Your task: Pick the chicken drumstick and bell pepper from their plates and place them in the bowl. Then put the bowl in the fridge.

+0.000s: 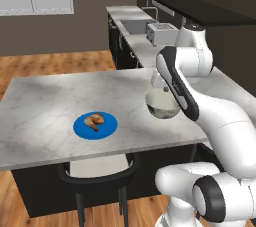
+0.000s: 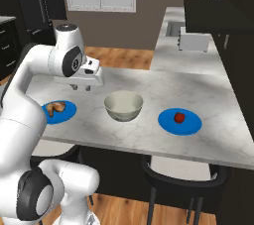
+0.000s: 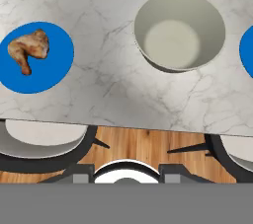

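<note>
Right base view: we see the gripper hanging above the marble counter, holding nothing; how wide its jaws stand we cannot tell
Drumstick: we find the chicken drumstick on the left blue plate
Pepper: the bell pepper sits on the right blue plate
Bowl: the bowl stands between the plates
</note>
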You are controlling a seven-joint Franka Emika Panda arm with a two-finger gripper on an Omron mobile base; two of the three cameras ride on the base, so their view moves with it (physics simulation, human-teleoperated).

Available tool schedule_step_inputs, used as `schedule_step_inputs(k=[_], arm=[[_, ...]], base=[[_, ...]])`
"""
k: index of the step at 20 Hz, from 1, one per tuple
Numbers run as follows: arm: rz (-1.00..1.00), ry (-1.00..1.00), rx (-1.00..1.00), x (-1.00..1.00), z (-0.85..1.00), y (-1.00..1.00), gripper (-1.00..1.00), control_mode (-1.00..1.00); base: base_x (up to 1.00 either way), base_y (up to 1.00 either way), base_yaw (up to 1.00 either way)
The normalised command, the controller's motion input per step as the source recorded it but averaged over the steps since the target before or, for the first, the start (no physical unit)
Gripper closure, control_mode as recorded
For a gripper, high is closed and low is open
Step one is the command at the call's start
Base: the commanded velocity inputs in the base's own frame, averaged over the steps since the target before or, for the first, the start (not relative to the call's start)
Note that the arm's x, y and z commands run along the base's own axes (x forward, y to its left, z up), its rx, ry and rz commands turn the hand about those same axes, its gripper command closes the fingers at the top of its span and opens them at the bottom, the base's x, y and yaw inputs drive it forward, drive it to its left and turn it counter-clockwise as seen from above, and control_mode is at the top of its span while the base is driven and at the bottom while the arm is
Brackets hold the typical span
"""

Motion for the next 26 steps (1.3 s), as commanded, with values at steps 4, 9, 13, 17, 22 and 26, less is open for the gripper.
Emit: schedule_step_inputs(k=[4, 9, 13, 17, 22, 26], arm=[[0.01, 0.00, -0.02, -0.07, -0.01, 0.00, -1.00, -1.00], [0.08, -0.03, -0.06, -0.26, -0.12, 0.20, -1.00, -1.00], [0.03, -0.02, -0.01, -0.12, -0.23, 0.48, -1.00, -1.00], [0.00, 0.00, 0.00, -0.01, -0.28, 0.51, -1.00, -1.00], [0.00, 0.00, 0.00, 0.03, -0.33, 0.55, -1.00, -1.00], [0.06, -0.02, 0.00, 0.11, -0.28, 0.54, -1.00, -1.00]], base=[[0.00, 0.00, 0.00], [0.00, 0.00, 0.00], [0.00, 0.00, 0.00], [0.00, 0.00, 0.00], [0.00, 0.00, 0.00], [0.00, 0.00, 0.00]])
